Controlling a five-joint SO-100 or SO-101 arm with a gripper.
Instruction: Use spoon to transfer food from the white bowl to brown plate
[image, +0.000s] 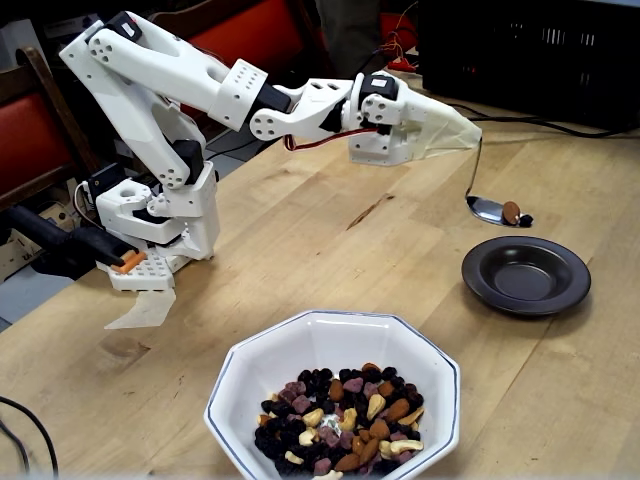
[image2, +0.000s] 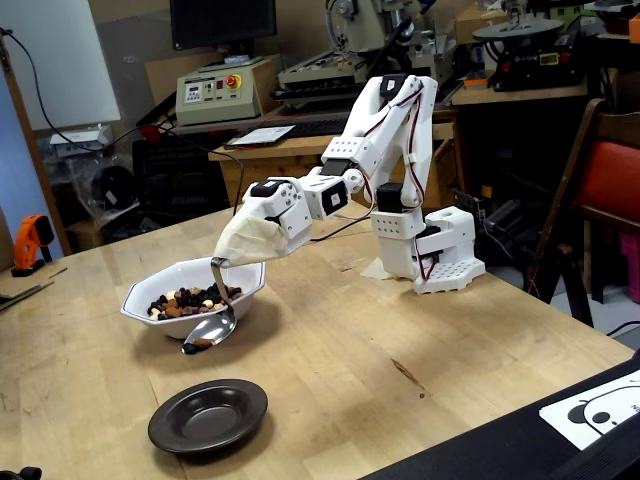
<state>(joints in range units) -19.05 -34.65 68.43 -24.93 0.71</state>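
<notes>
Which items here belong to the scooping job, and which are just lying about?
Job: spoon in the gripper, food, white bowl, brown plate.

Lying about: orange tool, control box, monitor, red chair.
</notes>
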